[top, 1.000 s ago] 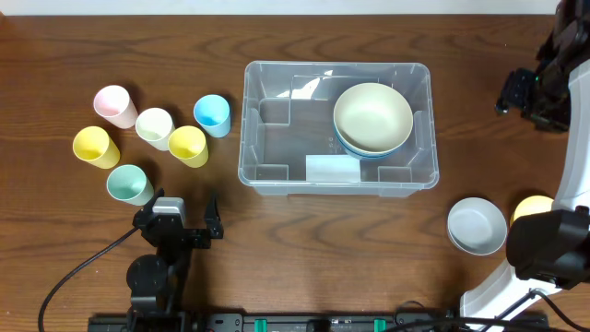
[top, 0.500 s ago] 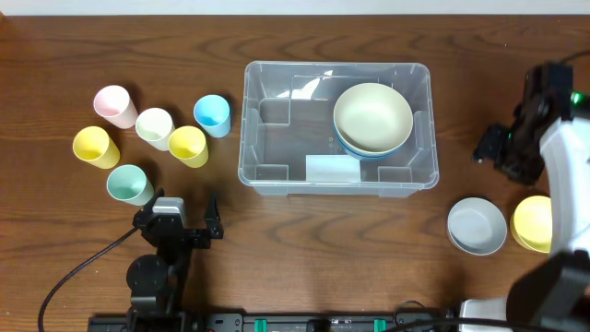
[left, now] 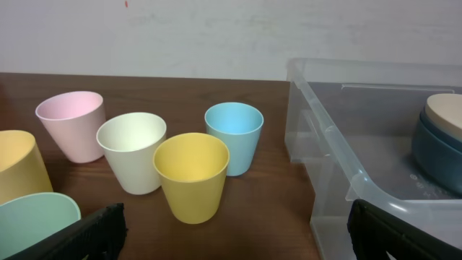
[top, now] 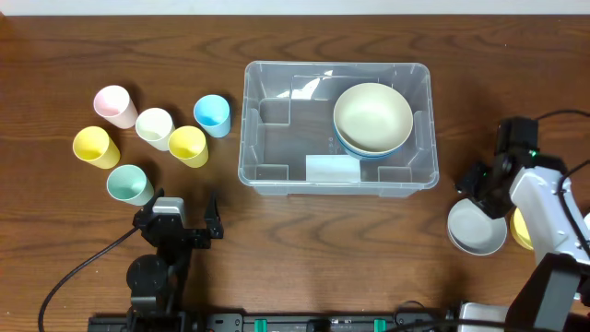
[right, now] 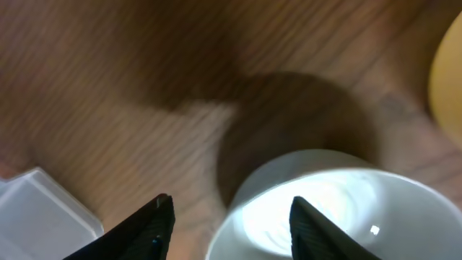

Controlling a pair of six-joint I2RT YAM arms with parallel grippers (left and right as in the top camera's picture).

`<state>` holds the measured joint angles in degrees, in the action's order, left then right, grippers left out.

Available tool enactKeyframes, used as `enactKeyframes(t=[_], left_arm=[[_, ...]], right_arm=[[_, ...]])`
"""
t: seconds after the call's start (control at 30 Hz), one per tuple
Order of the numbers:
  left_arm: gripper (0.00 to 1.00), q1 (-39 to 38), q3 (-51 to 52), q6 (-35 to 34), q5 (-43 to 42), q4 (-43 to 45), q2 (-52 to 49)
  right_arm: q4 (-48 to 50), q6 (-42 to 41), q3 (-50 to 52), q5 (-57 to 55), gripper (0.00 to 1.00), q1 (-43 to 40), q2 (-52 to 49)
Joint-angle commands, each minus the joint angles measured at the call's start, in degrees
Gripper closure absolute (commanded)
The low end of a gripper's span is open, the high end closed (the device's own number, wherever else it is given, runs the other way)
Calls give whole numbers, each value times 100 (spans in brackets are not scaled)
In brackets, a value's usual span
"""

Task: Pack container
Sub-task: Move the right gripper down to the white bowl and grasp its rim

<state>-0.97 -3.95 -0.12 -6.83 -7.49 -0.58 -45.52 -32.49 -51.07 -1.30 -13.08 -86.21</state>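
You are looking down on a wooden table. It is carrying a clear container at centre. A pink cup, cream cup, blue cup, mint cup, outer yellow cup and inner yellow cup are standing to the left. A white bowl and yellow bowl are sitting to the right.

The whole table is seen straight down from overhead. The cups and container, shared with it, are faced low and near by the left wrist view. The white bowl is viewed closely from above by the right wrist.
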Motion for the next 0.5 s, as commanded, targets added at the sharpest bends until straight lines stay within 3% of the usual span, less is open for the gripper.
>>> enactKeyframes(t=[0.0, 0.47], left_arm=[[2, -20, 168, 50, 66, -59, 35], [2, -20, 168, 50, 66, -57, 35]], right_arm=[[354, -713, 308, 15, 50, -79, 39], [1287, -835, 621, 68, 92, -79, 39]])
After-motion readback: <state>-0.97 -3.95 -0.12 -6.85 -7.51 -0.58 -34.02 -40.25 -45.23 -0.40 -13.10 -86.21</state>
